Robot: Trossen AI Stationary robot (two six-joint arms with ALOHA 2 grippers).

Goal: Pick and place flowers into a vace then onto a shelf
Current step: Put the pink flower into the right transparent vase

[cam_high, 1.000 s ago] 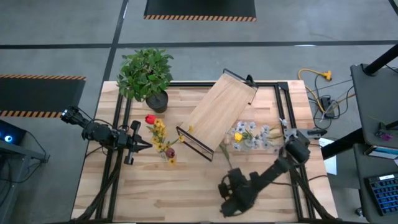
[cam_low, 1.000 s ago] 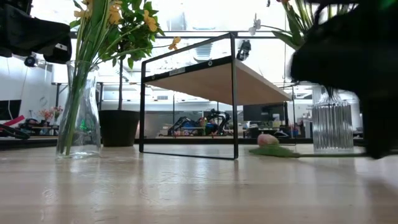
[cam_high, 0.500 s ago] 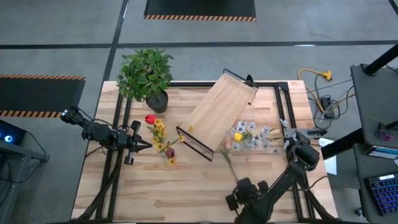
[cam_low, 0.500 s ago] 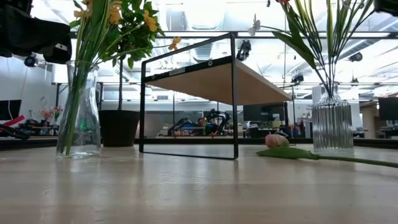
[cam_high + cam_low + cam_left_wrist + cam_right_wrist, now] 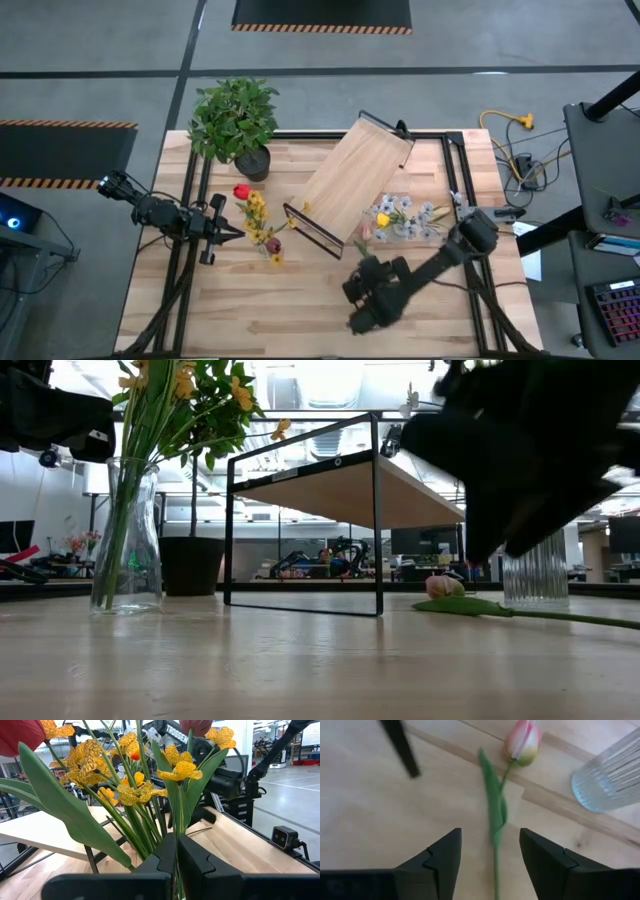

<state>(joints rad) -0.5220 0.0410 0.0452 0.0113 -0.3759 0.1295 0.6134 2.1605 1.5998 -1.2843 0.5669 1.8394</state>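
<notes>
Lying on the planked tabletop (image 5: pixel 300 290), a pink tulip (image 5: pixel 522 742) is straddled by spread right fingers (image 5: pixel 442 855); left fingers (image 5: pixel 160 865) are pressed together.

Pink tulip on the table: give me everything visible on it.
The pink tulip lies flat on the wooden tabletop, loose. Closed pink bud shading to yellow-green at its base, thin green stem, one long leaf along it. The bud lies beside the ribbed glass vase, without touching it. The right tool hovers open above the stem, not touching it.

A pink tulip (image 5: pixel 522 742) with green stem lies on pale wood table (image 5: pixel 365 810); yellow veined blossoms (image 5: pixel 135 790).
</notes>
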